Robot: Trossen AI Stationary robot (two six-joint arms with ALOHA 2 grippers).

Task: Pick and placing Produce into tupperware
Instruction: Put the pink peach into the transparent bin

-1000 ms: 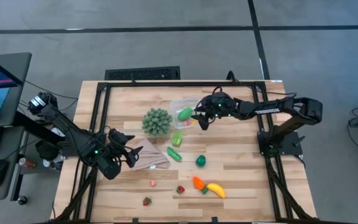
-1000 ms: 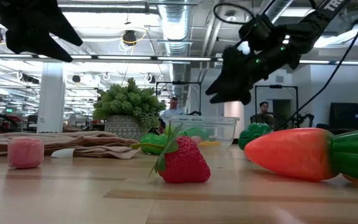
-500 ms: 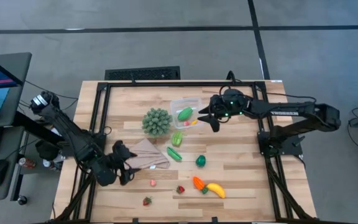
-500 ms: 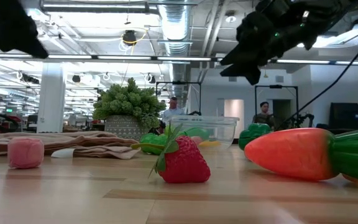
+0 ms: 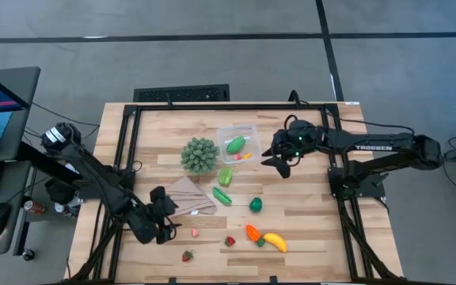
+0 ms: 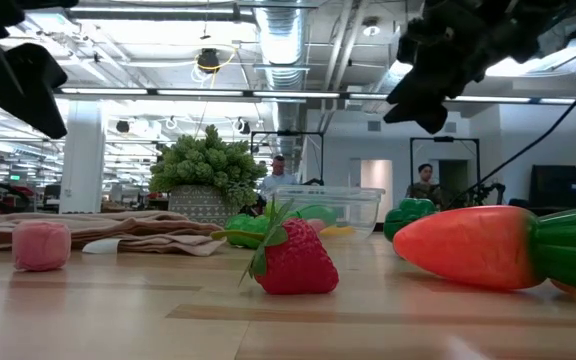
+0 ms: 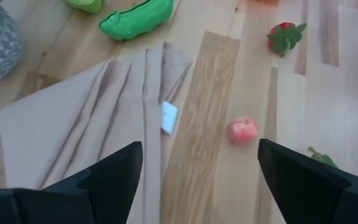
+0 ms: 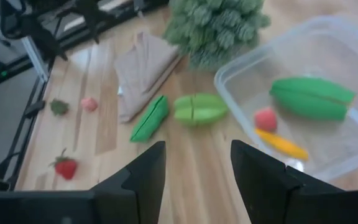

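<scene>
Three toys lie inside the tupperware point(image 5: 238, 142) already: a green pod point(image 8: 312, 98), a small red piece point(image 8: 265, 118) and a thin yellow-orange piece point(image 8: 279, 143). So the job looks about a third done.

Many toys are left on the table point(image 5: 307, 229). A light green pod point(image 5: 226, 175) sits just beside the box, and a dark green pod point(image 5: 222, 195) lies next to it. A green pepper point(image 5: 255, 204) is a bit farther out. The orange carrot point(image 5: 252, 233) and the yellow banana point(image 5: 275, 241) lie close together near the front edge. A red strawberry point(image 5: 229, 241), a pink strawberry point(image 5: 195, 233) and one more strawberry point(image 5: 187, 256) are in front too. The green potted plant and the tan cloth point(image 5: 190, 198) are not food toys, so they should stay out.

The right gripper point(image 5: 279, 158) hangs in the air just beside the box, on the side away from the plant. Its fingers stand apart and nothing is between them. It looks free to get another toy.

The left gripper point(image 5: 163, 215) is up above the table by the front edge of the cloth, with the pink strawberry near it. Its fingers are spread wide and hold nothing. That strawberry is likely its next pick, and it is tiny, so it could slip or roll away.
</scene>
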